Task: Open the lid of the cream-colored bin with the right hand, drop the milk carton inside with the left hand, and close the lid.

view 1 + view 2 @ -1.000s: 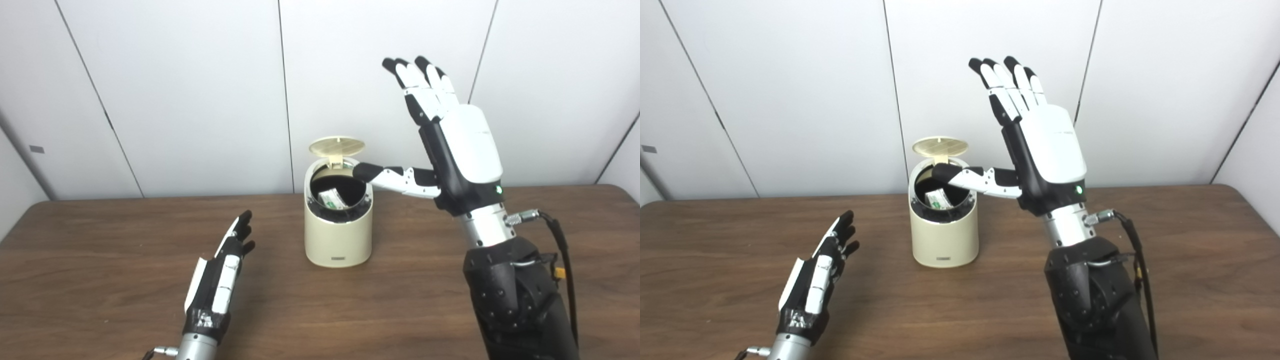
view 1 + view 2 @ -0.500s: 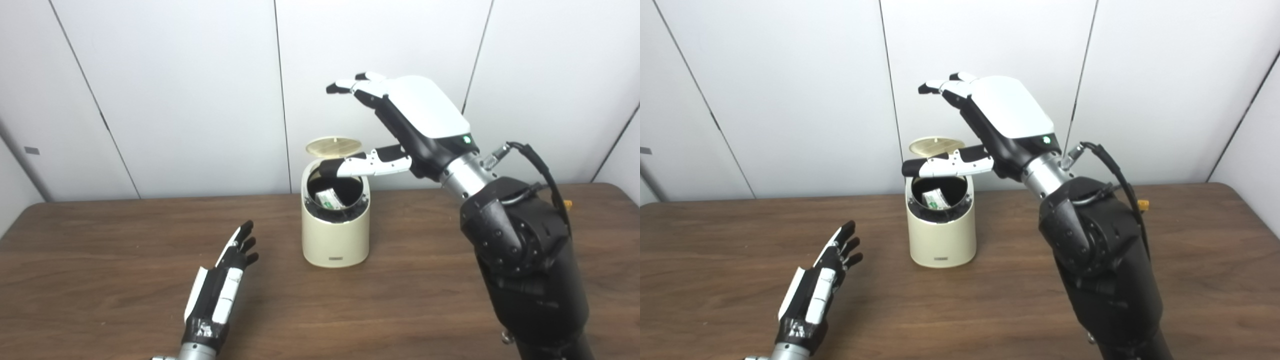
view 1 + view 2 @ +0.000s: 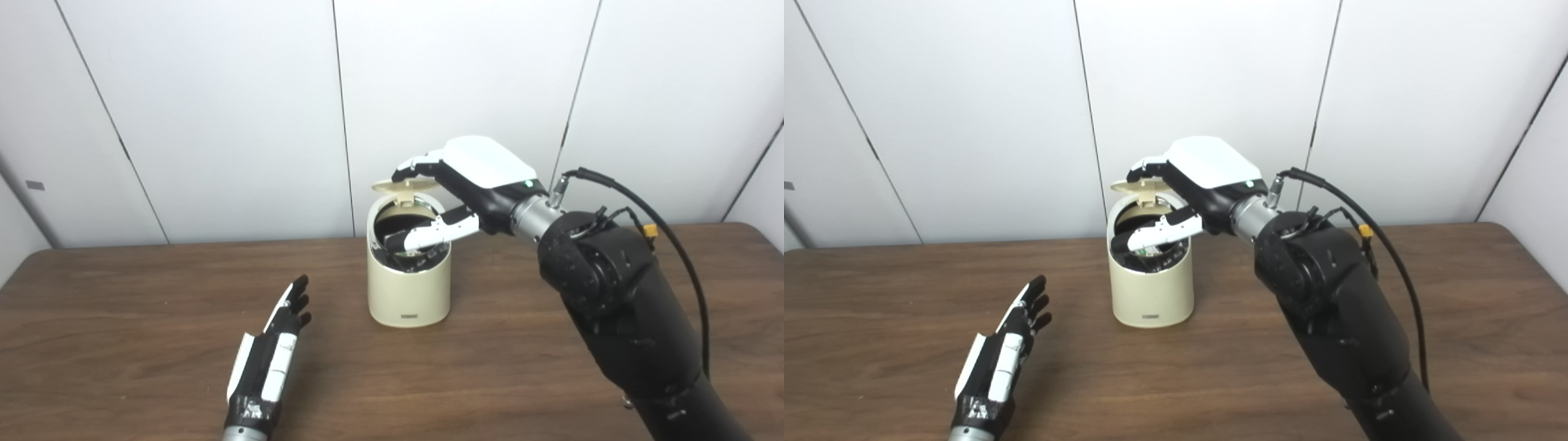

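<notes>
Cream bin (image 3: 409,288) shown upright on the table (image 3: 122,318), its lid (image 3: 401,184) raised and tilted. Right hand (image 3: 471,184) is spread over the lid, fingers on its top, thumb across the opening, nothing grasped. Carton (image 3: 1149,248) barely seen inside. Left hand (image 3: 269,358) is held open, fingers apart, empty

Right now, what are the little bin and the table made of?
The cream-colored bin looks like smooth plastic with a matte finish: one even colour, rounded moulded walls, a thin lid on a hinge, only a soft sheen. The table looks like dark brown wood or a wood-look laminate: grain streaks run along it, but I cannot tell which from here.
</notes>
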### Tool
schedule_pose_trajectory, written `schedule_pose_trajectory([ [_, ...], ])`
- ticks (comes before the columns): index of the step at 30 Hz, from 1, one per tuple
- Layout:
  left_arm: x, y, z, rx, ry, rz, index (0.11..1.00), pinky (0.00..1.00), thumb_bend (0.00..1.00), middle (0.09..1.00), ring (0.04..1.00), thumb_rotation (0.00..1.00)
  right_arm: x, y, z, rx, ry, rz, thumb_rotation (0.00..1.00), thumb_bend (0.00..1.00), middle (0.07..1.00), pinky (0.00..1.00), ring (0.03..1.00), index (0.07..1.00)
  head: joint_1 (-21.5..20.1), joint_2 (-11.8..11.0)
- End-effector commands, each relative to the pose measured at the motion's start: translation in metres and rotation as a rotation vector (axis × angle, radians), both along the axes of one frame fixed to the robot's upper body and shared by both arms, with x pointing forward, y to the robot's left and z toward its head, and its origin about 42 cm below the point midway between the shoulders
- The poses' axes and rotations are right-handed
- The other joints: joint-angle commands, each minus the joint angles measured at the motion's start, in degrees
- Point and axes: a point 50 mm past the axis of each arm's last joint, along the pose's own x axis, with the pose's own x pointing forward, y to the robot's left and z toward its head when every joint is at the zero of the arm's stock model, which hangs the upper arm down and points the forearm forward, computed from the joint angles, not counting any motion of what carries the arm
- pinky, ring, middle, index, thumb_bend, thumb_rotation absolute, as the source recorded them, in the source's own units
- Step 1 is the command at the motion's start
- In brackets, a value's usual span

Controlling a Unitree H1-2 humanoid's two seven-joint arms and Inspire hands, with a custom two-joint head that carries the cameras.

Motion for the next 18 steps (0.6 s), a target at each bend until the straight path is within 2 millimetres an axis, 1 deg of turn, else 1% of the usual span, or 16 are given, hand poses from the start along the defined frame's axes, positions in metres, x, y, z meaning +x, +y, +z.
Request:
schedule_pose_trajectory([
  [1, 0.005, -0.003, 0.020, -0.002, -0.099, -0.009, 1.000, 0.95, 0.69, 0.990, 0.975, 0.97, 0.001, -0.005, 0.004, -0.015, -0.017, 0.003, 0.88, 0.85, 0.810, 0.91, 0.887, 0.792, 0.1, 0.1],
  [3, 0.005, -0.002, 0.021, 0.000, -0.103, -0.007, 1.000, 0.95, 0.70, 0.986, 0.972, 0.97, 0.002, -0.006, -0.003, -0.022, -0.004, 0.007, 0.90, 0.87, 0.806, 0.96, 0.885, 0.793, 0.2, 0.1],
  [5, 0.004, -0.002, 0.021, -0.004, -0.102, -0.006, 0.999, 0.94, 0.70, 0.983, 0.971, 0.97, 0.002, -0.008, -0.010, -0.025, 0.008, 0.005, 0.91, 0.86, 0.800, 0.98, 0.879, 0.789, 0.1, 0.2],
  [7, 0.004, -0.002, 0.021, -0.008, -0.101, -0.006, 0.998, 0.94, 0.70, 0.981, 0.968, 0.96, 0.002, -0.009, -0.014, -0.021, 0.021, 0.002, 0.90, 0.86, 0.802, 0.98, 0.883, 0.789, 0.1, 0.2],
  [9, 0.004, -0.003, 0.021, -0.009, -0.100, -0.005, 0.998, 0.93, 0.71, 0.980, 0.962, 0.96, 0.001, -0.011, -0.019, -0.010, 0.037, -0.001, 0.88, 0.85, 0.808, 0.93, 0.889, 0.789, 0.1, 0.2],
  [12, 0.003, -0.003, 0.022, -0.007, -0.101, -0.002, 0.996, 0.92, 0.70, 0.979, 0.962, 0.95, -0.002, -0.013, -0.024, -0.002, 0.050, -0.007, 0.89, 0.86, 0.814, 0.90, 0.891, 0.789, 0.2, 0.6],
  [18, 0.003, -0.004, 0.024, -0.004, -0.105, -0.002, 0.994, 0.91, 0.69, 0.976, 0.956, 0.96, -0.011, -0.020, -0.037, 0.017, 0.075, -0.005, 0.89, 0.85, 0.818, 0.93, 0.893, 0.798, 0.4, 1.1],
])
